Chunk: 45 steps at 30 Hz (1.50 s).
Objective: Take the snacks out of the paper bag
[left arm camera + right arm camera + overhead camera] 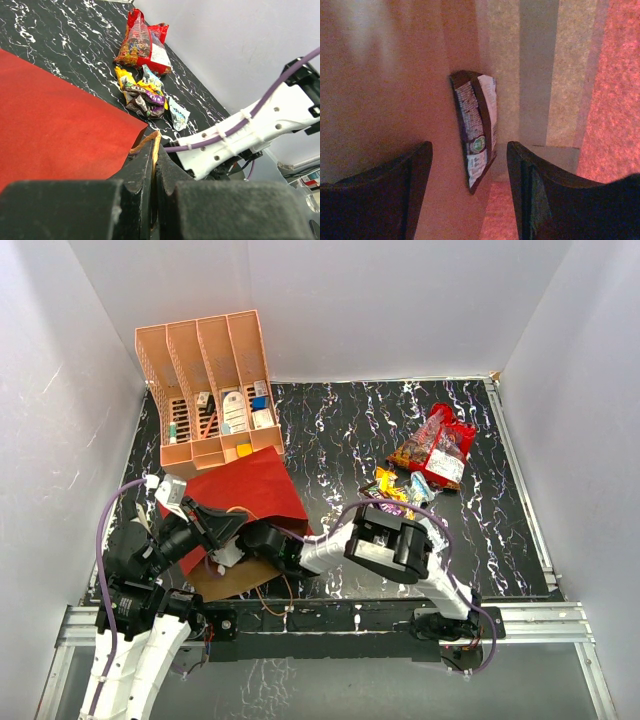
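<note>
The dark red paper bag (pixel 240 495) lies flat at the left, mouth toward the arms. My left gripper (pixel 154 150) is shut on its tan loop handle (pixel 151 139) and holds the mouth up. My right gripper (pixel 470 165) is open inside the bag, a dark brown and white snack packet (pixel 476 127) lying between and just ahead of its fingers. Outside the bag, the red-and-clear sweets bag (pixel 438 447) and a heap of small shiny packets (pixel 400 490) lie at the right; they also show in the left wrist view, the sweets bag (pixel 141 44) and the packets (pixel 145 94).
A peach slotted file rack (pixel 205 390) with small boxes stands at the back left, touching the bag's far end. White walls enclose the black marbled table (pixel 340 430) on three sides. My right arm (pixel 395 545) crosses the near middle toward the bag mouth.
</note>
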Each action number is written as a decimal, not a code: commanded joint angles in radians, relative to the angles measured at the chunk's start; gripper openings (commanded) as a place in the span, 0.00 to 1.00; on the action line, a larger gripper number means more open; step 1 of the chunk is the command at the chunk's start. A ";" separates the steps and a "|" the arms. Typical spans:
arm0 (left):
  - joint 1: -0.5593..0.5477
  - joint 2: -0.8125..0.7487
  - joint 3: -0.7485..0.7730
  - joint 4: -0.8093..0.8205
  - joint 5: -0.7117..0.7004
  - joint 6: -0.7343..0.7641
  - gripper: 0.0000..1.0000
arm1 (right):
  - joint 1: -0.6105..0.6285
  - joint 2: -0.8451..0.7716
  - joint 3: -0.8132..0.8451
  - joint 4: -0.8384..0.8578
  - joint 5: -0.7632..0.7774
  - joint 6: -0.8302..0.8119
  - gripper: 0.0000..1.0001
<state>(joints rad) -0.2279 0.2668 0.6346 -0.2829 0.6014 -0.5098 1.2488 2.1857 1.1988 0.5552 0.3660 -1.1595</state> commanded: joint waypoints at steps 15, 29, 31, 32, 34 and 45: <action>-0.002 0.009 -0.006 0.047 0.041 -0.004 0.00 | -0.153 0.248 0.347 0.006 0.006 -0.105 0.68; -0.004 0.019 -0.003 0.037 0.024 -0.004 0.00 | -0.185 0.263 0.423 -0.063 -0.023 -0.057 0.35; -0.003 0.022 -0.004 0.038 0.022 -0.004 0.00 | -0.182 0.244 0.404 -0.065 -0.027 -0.033 0.29; -0.004 0.023 -0.004 0.037 0.022 -0.005 0.00 | -0.179 0.234 0.392 -0.061 -0.027 -0.021 0.27; -0.003 0.025 -0.004 0.037 0.020 -0.006 0.00 | -0.172 0.209 0.357 -0.043 -0.026 -0.004 0.25; -0.003 0.037 -0.003 0.033 -0.002 -0.007 0.00 | -0.082 -0.016 0.065 0.038 -0.014 0.115 0.13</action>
<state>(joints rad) -0.2291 0.2924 0.6212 -0.2638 0.6083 -0.5171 1.1252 2.2917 1.3376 0.5270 0.3492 -1.1320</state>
